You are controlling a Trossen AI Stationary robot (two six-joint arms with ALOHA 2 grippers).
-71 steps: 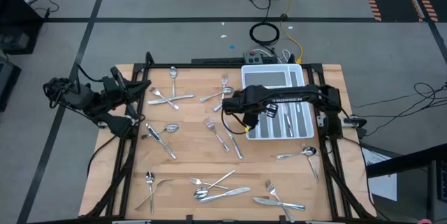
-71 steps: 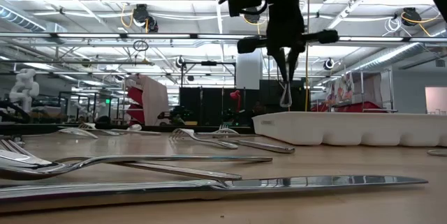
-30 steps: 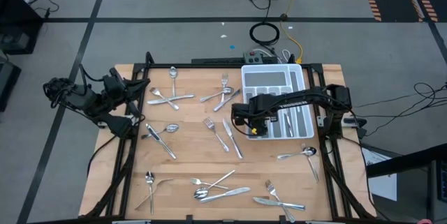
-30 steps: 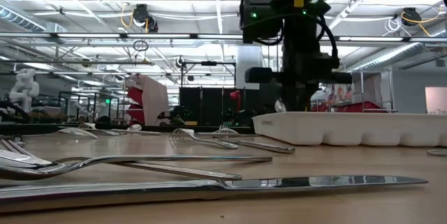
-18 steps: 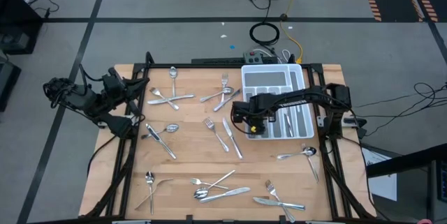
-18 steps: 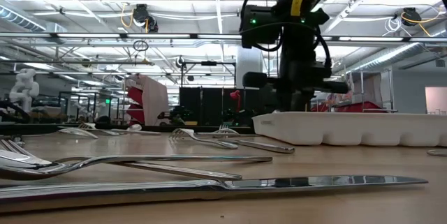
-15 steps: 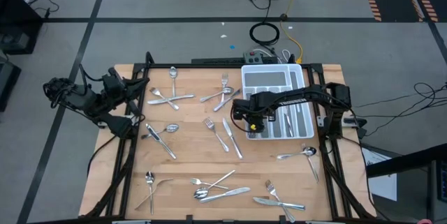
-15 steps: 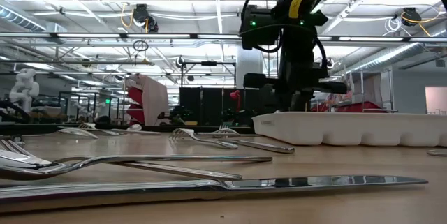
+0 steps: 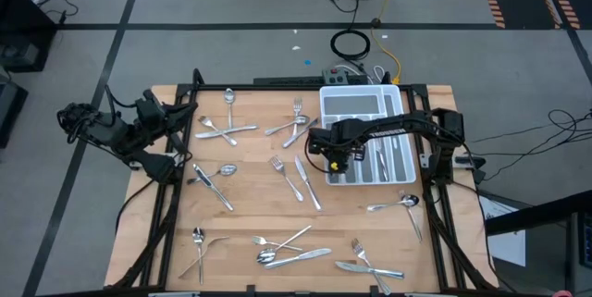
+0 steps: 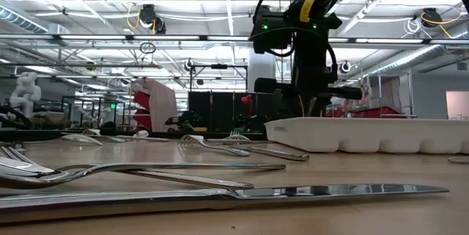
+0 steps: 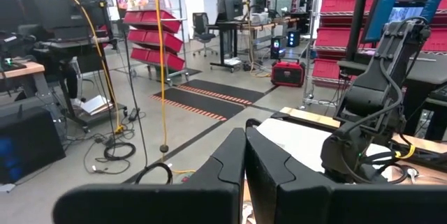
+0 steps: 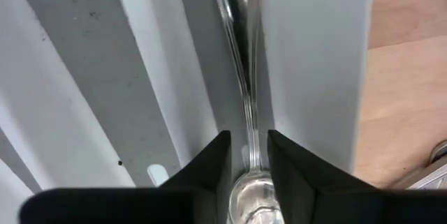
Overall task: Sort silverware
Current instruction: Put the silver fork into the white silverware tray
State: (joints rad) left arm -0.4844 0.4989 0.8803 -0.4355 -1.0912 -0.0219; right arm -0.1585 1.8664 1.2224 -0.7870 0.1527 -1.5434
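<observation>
Centre-right, the right gripper (image 12: 246, 155) – fingers parted around a shiny slim metal spoon (image 12: 241, 56) in the white plastic tray's (image 9: 363, 103) left slot – risks dragging it out; the left gripper (image 11: 244, 175), pressed shut, waits left.

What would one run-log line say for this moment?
right gripper: open, over spoon lying in white tray | left gripper: shut, parked at table's left edge

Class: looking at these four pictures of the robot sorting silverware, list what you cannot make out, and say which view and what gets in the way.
- High view: the tray slot under the right gripper, covered by the arm.
- Right wrist view: the spoon bowl, part hidden by the fingers.
- Low view: the tray's contents, behind its wall.
- Left wrist view: the table, blocked by the shut left gripper.
</observation>
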